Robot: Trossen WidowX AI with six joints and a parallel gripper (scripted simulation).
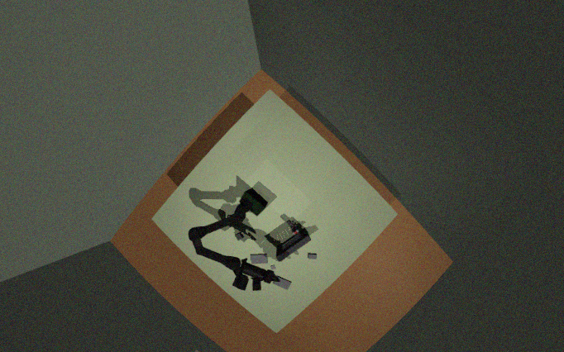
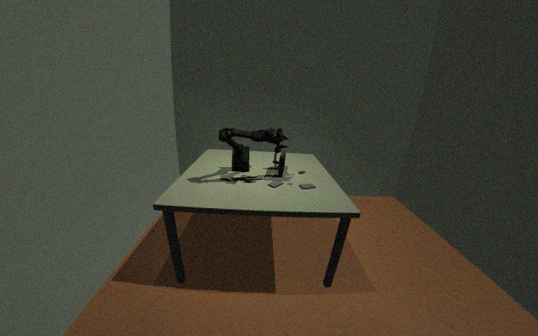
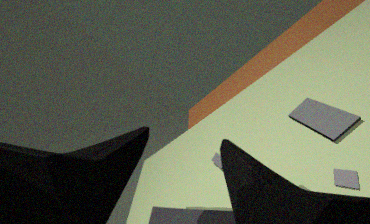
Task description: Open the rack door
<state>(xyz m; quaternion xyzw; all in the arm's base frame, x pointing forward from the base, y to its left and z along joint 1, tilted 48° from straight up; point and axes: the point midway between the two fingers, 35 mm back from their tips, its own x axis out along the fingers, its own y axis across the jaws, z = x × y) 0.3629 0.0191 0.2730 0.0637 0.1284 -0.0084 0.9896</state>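
Note:
The dark rack (image 1: 293,246) (image 2: 282,164) stands upright on the pale table (image 1: 341,183) (image 2: 221,198). A small patch with red on it (image 1: 295,232) shows beside the rack in the top view. The door and its upright handle are too small and dark to tell apart from the frame, so the door's angle cannot be read. My gripper (image 1: 276,278) (image 2: 286,142) (image 3: 185,138) is open, with nothing between its fingers. It is raised well above the table, to one side of the rack, and touches nothing. The rack is not recognisable in the wrist view.
Flat grey slabs (image 1: 258,258) (image 2: 307,186) (image 3: 325,119) lie on the table near the rack. A smaller grey block (image 1: 312,255) (image 2: 301,172) lies beyond the rack, and a tiny one (image 1: 272,266) (image 2: 289,184) lies between slabs. The arm's dark green base (image 1: 255,203) (image 2: 240,159) stands near the rack.

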